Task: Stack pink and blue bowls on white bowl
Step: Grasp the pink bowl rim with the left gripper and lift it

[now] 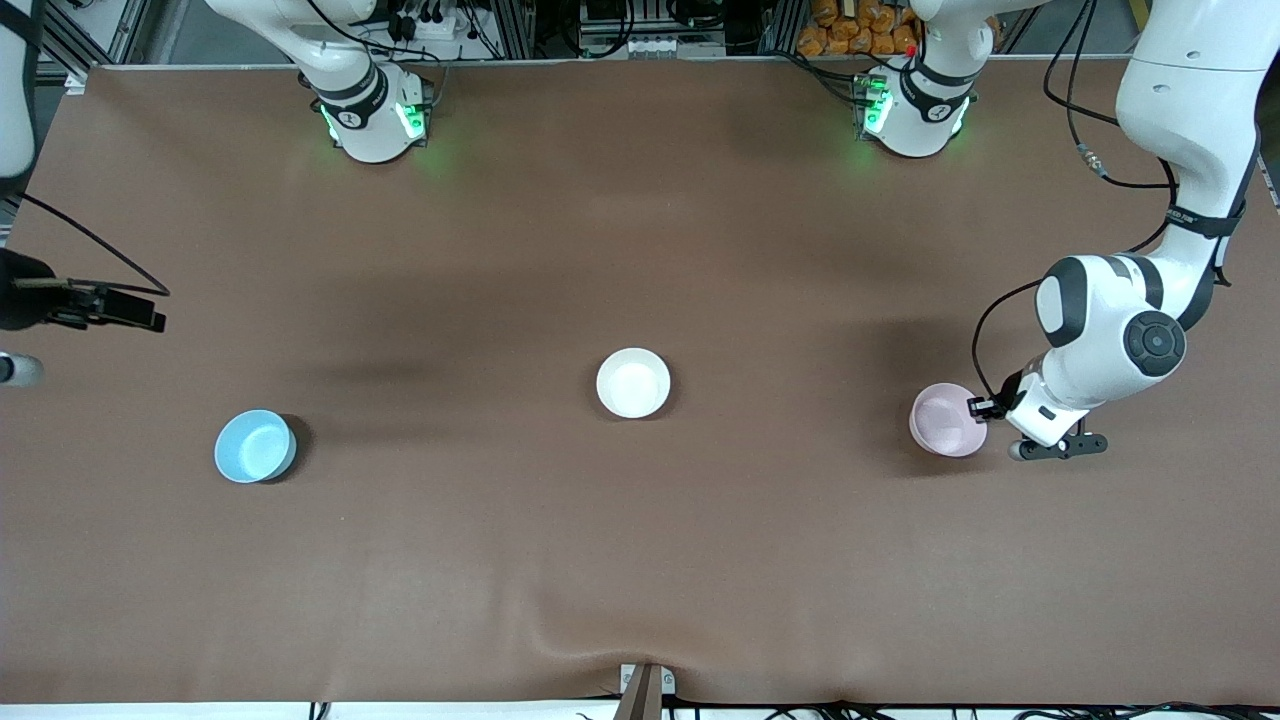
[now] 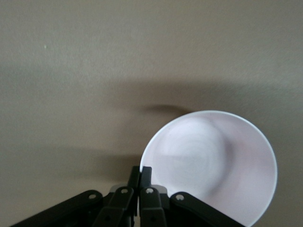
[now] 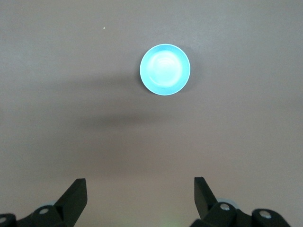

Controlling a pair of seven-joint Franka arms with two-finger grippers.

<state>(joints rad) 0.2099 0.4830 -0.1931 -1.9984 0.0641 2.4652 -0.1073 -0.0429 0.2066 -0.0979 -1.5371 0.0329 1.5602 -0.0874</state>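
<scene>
The white bowl [image 1: 633,382] sits upright in the middle of the table. Toward the left arm's end is the pink bowl [image 1: 945,420], also seen in the left wrist view [image 2: 213,165]. My left gripper [image 1: 981,408] [image 2: 140,171] is shut on its rim, one finger inside the bowl and one outside. Toward the right arm's end stands the blue bowl [image 1: 255,446] [image 3: 165,69], a little nearer the front camera than the white one. High over the table at that end, my right gripper [image 3: 140,182] is open and holds nothing, the blue bowl well apart from its fingers.
Both arm bases [image 1: 372,115] [image 1: 912,110] stand along the table's farthest edge. A cable [image 1: 85,245] trails over the table's corner at the right arm's end. A small clamp [image 1: 645,688] sits at the edge nearest the front camera.
</scene>
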